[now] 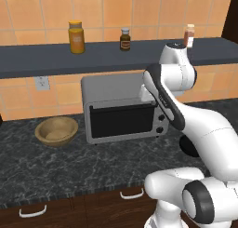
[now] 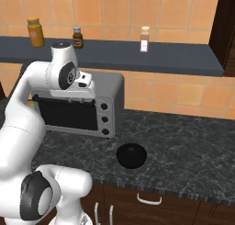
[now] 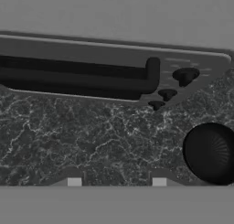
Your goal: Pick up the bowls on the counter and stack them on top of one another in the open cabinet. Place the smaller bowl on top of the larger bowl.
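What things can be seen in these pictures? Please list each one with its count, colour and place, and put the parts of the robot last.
wooden bowl: 1, tan, on the counter left of the toaster oven.
black bowl: 1, black, on the counter right of the toaster oven, near the front edge.
toaster oven: 1, grey with dark door, on the counter against the wall.
counter: 1, black with grey marbling.
shelf: 1, dark grey, on the wall above the toaster oven.
jar: 1, yellow-orange, on the shelf at the left.
small bottle: 1, dark brown, on the shelf.
shaker: 1, pale with reddish band, on the shelf.
outlet: 1, white, on the tiled wall.
drawer handles: white, below the counter.
end effector: 1, jaws apart, above the counter in front of the toaster oven, holding nothing.
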